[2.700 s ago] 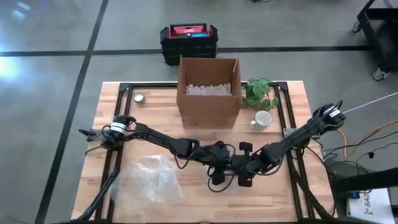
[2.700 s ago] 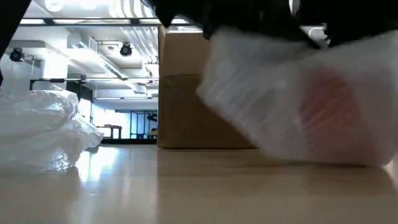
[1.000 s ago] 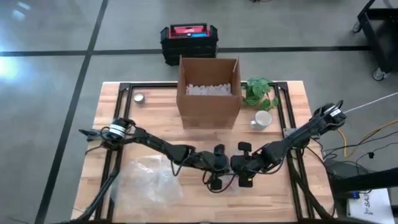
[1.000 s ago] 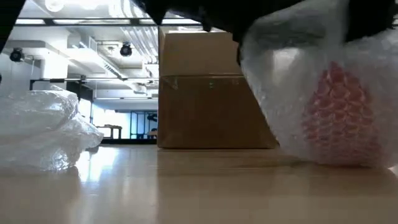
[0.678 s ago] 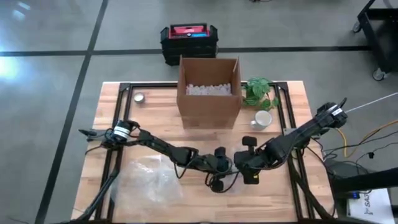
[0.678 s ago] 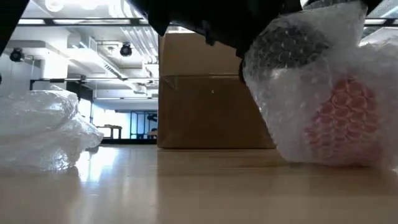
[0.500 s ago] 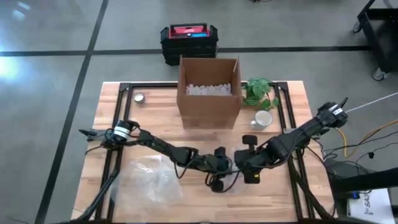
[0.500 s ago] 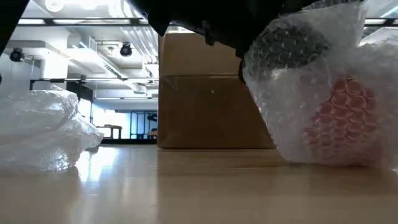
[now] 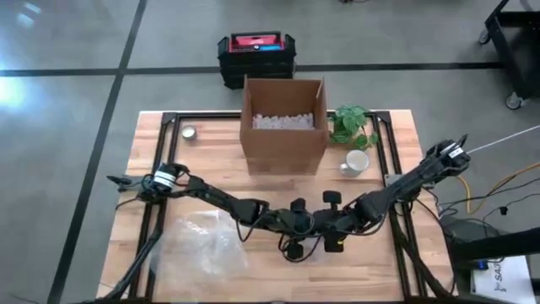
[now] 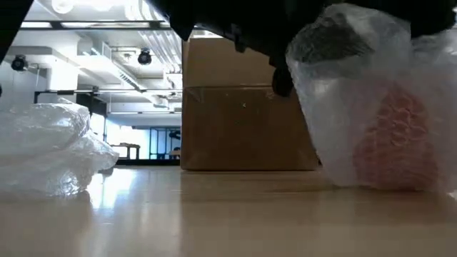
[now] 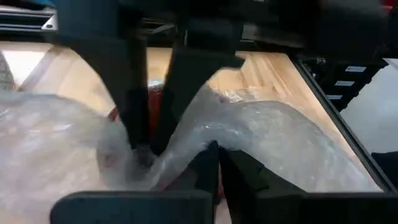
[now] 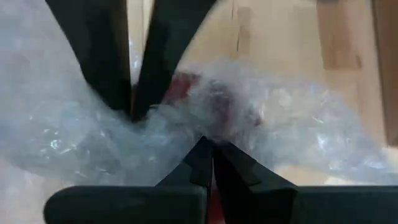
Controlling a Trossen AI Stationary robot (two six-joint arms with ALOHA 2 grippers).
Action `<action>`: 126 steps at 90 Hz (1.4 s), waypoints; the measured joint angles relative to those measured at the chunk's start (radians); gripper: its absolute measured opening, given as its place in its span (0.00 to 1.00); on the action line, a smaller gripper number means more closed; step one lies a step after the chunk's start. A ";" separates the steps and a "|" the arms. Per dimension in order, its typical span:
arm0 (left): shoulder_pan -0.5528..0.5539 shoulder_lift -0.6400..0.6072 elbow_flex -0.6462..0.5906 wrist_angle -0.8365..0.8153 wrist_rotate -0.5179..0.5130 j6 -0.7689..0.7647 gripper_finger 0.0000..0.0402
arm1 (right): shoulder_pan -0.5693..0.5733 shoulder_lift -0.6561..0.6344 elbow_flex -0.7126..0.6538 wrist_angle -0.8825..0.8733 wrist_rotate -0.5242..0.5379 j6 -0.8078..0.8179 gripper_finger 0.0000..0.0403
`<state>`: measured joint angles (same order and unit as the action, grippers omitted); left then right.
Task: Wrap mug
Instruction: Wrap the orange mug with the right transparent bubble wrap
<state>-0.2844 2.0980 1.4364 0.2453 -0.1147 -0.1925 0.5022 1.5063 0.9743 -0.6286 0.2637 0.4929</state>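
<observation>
A red mug [image 10: 396, 146] sits inside a bundle of clear bubble wrap [image 10: 371, 107], whose bottom rests on the wooden table at the middle near side. The red shows through the wrap in the wrist views [image 12: 186, 87]. My left gripper [image 11: 217, 163] reaches in from the table's left and is shut on the wrap. My right gripper [image 12: 208, 155] reaches in from the right and is also shut on the wrap. In the high view the two grippers [image 9: 312, 228] meet tip to tip and hide most of the bundle. My left gripper pinches a raised fold of the bubble wrap [image 11: 202, 138] between its two fingers, slanting down from the table's left. The bundle stays on the table. My right gripper pinches gathered wrap [image 12: 205, 132] over the mug between its two fingers, slanting down from the table's right, close to the left fingers [image 12: 115, 74].
An open cardboard box [image 9: 283, 127] with white packing peanuts stands at the far middle. Right of it are a green plant [image 9: 352, 125] and a white mug [image 9: 355, 162]. Loose bubble wrap [image 9: 202, 245] lies near left, a small tin [image 9: 189, 133] far left.
My right gripper swung a little toward the table's right and far side, then came back beside the left gripper. The wrapped bundle stayed on the table, and its upper wrap shifted slightly rightward in the low view.
</observation>
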 joint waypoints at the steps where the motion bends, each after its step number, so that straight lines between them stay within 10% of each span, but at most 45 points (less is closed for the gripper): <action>1: 0.000 -0.003 0.000 -0.002 0.000 0.000 0.01 | 0.000 0.000 -0.006 0.008 -0.001 0.002 0.00; 32: 0.002 -0.128 -0.001 -0.219 -0.073 0.012 0.00 | -0.001 0.001 -0.036 0.065 -0.002 0.003 0.00; 72: 0.017 0.017 0.003 -0.010 -0.077 0.030 0.00 | 0.000 0.002 -0.015 0.059 -0.009 -0.024 0.00; 103: 0.017 0.011 0.003 -0.019 -0.069 0.044 0.00 | -0.001 -0.026 0.233 -0.303 -0.012 -0.038 0.00; 126: 0.017 0.010 0.003 -0.020 -0.060 0.045 0.01 | 0.002 -0.018 0.177 -0.127 0.024 -0.066 0.00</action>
<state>-0.2672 2.1082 1.4391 0.2253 -0.1748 -0.1471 0.5043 1.4878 1.1511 -0.7557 0.2873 0.4267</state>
